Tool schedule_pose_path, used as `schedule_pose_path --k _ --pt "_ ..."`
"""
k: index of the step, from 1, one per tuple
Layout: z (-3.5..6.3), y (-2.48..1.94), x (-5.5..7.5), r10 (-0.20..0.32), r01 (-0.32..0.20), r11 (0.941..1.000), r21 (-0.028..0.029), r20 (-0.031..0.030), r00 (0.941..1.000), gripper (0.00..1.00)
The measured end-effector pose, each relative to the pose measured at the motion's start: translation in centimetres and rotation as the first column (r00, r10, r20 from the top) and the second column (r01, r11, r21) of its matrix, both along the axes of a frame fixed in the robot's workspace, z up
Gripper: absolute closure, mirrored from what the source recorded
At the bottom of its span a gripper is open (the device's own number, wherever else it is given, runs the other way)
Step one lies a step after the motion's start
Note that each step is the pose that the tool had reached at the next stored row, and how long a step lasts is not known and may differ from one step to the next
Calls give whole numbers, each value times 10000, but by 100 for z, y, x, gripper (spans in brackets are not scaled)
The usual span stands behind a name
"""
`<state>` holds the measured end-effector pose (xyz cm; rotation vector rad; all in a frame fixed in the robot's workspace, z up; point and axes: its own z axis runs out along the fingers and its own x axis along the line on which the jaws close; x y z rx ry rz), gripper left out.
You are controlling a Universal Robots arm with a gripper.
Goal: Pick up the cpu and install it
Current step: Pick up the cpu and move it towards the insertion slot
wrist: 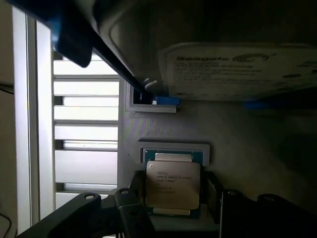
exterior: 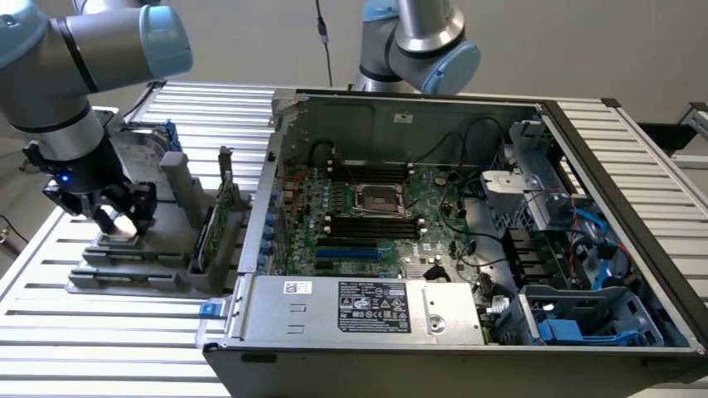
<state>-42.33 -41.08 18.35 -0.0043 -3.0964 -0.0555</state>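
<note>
The pincer (wrist: pixel 174 194) stands open, its fingers (wrist: pixel 134 196) on either side of the cpu (wrist: pixel 172 181). The cpu lies flat in a grey holder (wrist: pixel 148 129) on the slatted table (exterior: pixel 66 332). Its print is too small to read. Beyond it lies a hard drive (wrist: pixel 237 69) whose white label seems to read Seagate.

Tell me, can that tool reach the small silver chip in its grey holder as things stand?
Probably yes. The tool hangs right above the cpu with its jaws open, a finger to each side of the chip. Nothing lies on top of it, and the hard drive sits apart.
</note>
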Motion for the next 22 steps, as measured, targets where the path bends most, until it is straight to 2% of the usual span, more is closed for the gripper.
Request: schedule_pose_path --k 4,6,13,16,22 --pt "-1 0 0 -82 82 10000 -1 -2 10000 40" --pt "-2 0 0 -97 97 10000 0 -1 10000 45" --pt "7 0 0 -107 107 9999 2 4 9999 45" --pt "80 -1 0 -106 106 9999 1 -1 9999 45" --pt "350 0 -1 -106 106 9999 7 -1 9999 45"
